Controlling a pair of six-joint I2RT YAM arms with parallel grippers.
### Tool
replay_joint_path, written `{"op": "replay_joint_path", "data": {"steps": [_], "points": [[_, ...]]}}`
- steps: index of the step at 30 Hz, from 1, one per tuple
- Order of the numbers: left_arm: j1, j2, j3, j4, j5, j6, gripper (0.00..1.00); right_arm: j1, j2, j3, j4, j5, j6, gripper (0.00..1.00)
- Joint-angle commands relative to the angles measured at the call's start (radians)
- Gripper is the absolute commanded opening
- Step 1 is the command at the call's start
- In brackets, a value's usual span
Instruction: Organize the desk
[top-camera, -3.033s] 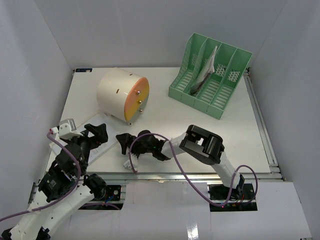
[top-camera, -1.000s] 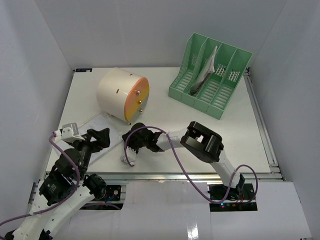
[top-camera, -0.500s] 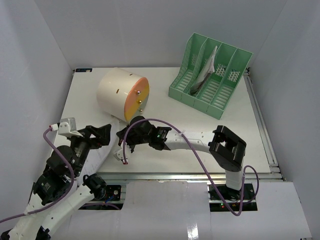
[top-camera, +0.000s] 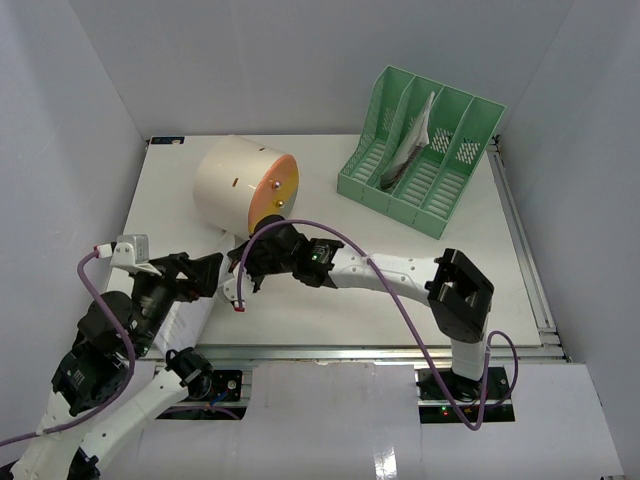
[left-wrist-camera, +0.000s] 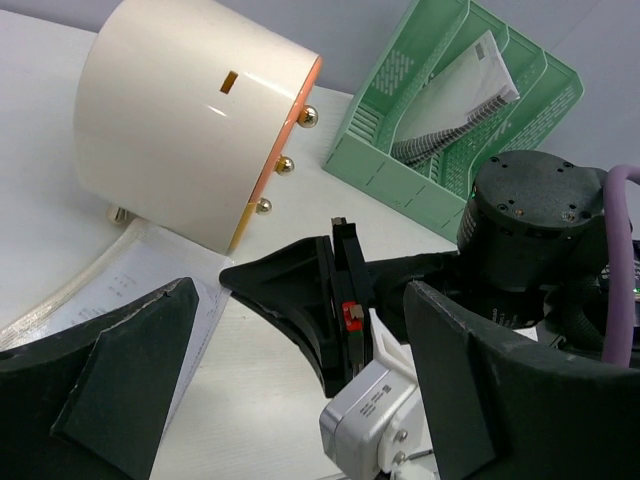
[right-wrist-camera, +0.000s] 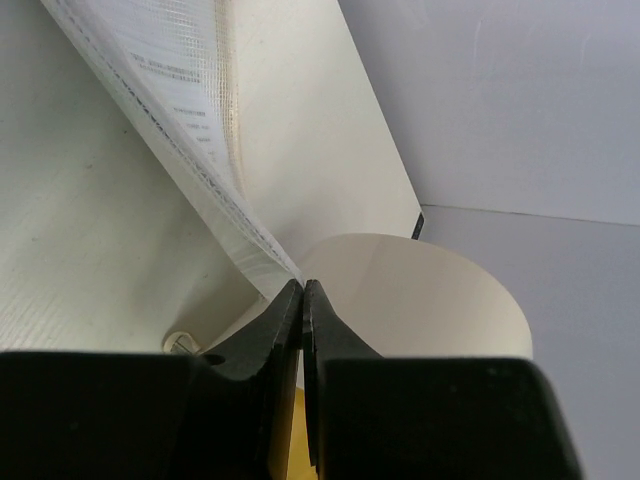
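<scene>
The desk (top-camera: 400, 260) is a white tabletop. A printed sheet in a clear sleeve (right-wrist-camera: 190, 130) lies at its front left, beside the cream drawer box (top-camera: 245, 188). My right gripper (top-camera: 240, 265) reaches far left and is shut on the sleeve's corner (left-wrist-camera: 205, 292), and in the right wrist view the sheet curls up from the closed tips of that gripper (right-wrist-camera: 302, 285). My left gripper (top-camera: 205, 272) stands open just left of it. In the left wrist view, the left gripper (left-wrist-camera: 300, 295) has the right gripper's black fingers (left-wrist-camera: 300, 300) between its own.
A mint-green file rack (top-camera: 420, 150) with papers in one slot stands at the back right. The cream drawer box (left-wrist-camera: 190, 130) has orange fronts and small brass knobs. White walls enclose the desk. A metal rail (top-camera: 380, 350) runs along the front edge.
The right arm has stretched out, carrying its shut gripper left and farther back toward the drawer box. The left gripper has shifted slightly left and stays open.
</scene>
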Motion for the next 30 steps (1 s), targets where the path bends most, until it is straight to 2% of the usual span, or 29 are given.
{"op": "replay_joint_path", "data": {"steps": [1,4,6,10,13,16,24,30], "points": [[0.002,0.003,0.046,-0.117,-0.029,-0.046,0.9,-0.028,-0.084,0.047,-0.004,-0.029,0.07,0.08],[0.002,-0.022,0.07,-0.139,-0.076,-0.078,0.83,-0.042,-0.08,0.087,-0.016,-0.041,0.094,0.08],[0.002,-0.017,0.081,-0.175,-0.094,-0.101,0.82,-0.051,-0.071,0.126,-0.016,-0.048,0.108,0.08],[0.002,0.076,0.07,-0.233,-0.064,-0.124,0.87,-0.069,-0.047,0.2,-0.051,-0.067,0.139,0.08],[0.002,0.203,0.068,-0.267,-0.052,-0.133,0.9,-0.073,-0.038,0.212,-0.051,-0.074,0.151,0.08],[0.002,0.248,0.07,-0.246,-0.048,-0.114,0.9,-0.077,-0.035,0.221,-0.05,-0.082,0.176,0.08],[0.002,0.255,0.064,-0.253,-0.026,-0.104,0.8,-0.104,-0.02,0.278,-0.067,-0.115,0.232,0.08],[0.002,0.279,0.046,-0.205,-0.002,-0.096,0.79,-0.11,-0.011,0.301,-0.079,-0.135,0.277,0.08]]}}
